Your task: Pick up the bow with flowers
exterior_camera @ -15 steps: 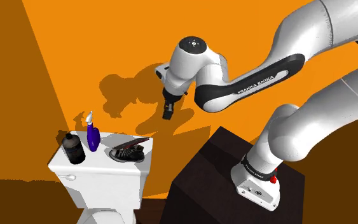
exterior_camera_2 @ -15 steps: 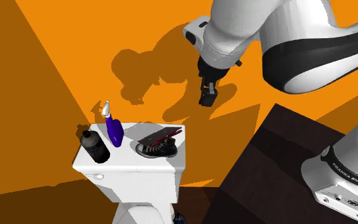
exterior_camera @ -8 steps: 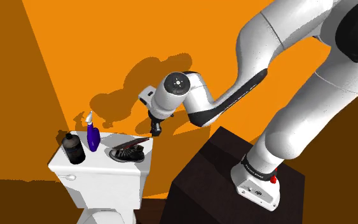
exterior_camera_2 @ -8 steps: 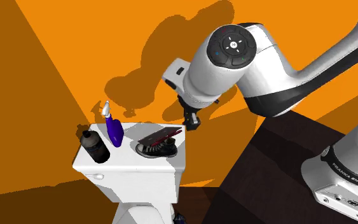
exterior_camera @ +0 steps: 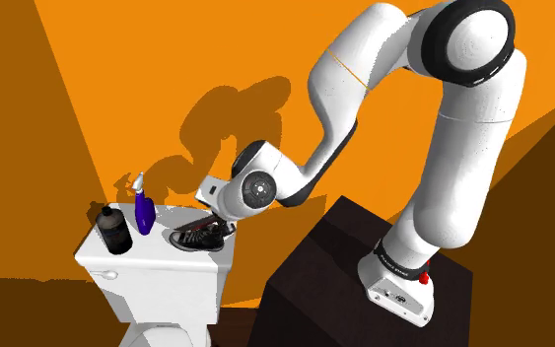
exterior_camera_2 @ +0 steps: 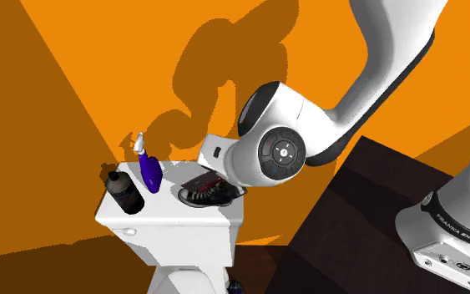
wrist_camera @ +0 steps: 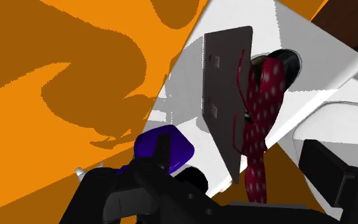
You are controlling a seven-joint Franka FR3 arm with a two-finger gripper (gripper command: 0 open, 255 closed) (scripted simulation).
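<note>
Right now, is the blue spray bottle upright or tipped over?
Upright. The blue spray bottle stands on its base on the white toilet tank, with its white nozzle pointing up, beside the black bottle.

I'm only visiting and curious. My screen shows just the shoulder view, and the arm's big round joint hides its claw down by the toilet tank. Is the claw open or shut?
Observer: Open. In the wrist view the claw has its two fingers standing apart, clasping nothing.
Visitor: Where is the bow from there?
Observer: The bow lies ahead of the claw, in line with the gap between the fingers, not yet between them.
Visitor: What does it look like up close?
Observer: Dark red with small white dots, lying against a grey card.
Visitor: Anything else nearby?
Observer: The blue bottle shows just behind one finger.
</note>
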